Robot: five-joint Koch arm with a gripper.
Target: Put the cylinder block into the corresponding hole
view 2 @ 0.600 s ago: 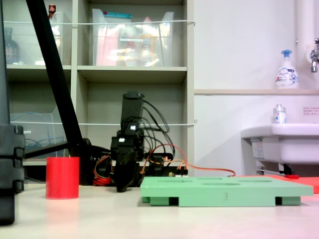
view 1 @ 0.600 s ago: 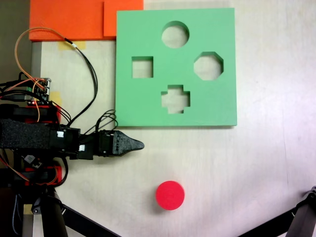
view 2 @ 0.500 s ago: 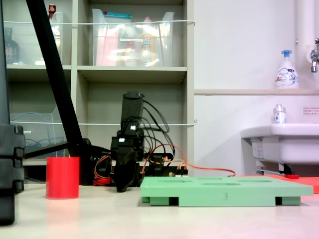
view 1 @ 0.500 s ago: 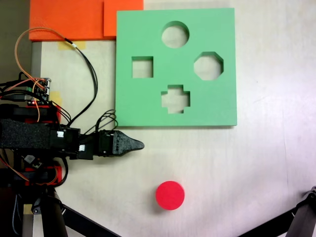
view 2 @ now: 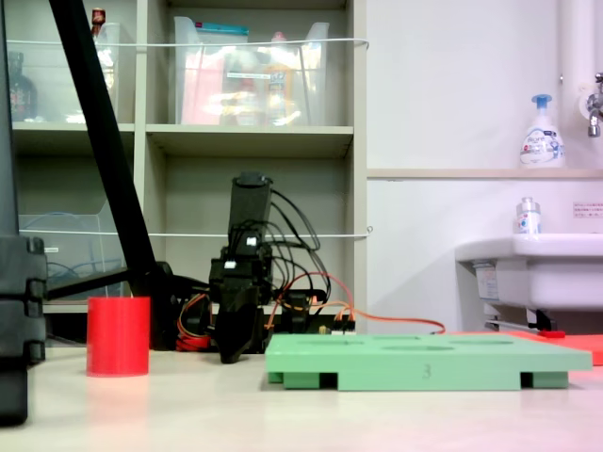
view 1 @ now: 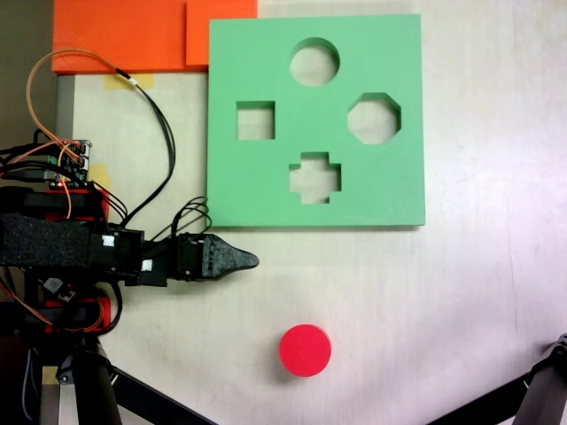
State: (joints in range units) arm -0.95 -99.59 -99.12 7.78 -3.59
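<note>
The cylinder block stands near the table's lower edge in a fixed view, well apart from the green board, whose round hole sits empty. Nothing lies between it and the gripper, whose jaws are part open; another fixed view shows shelves and a sink behind

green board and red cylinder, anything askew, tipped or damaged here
Nothing stands out. The green board lies flat and square on the table, its cutouts intact. The red cylinder stands upright, apart from the board and from the tool.
</note>
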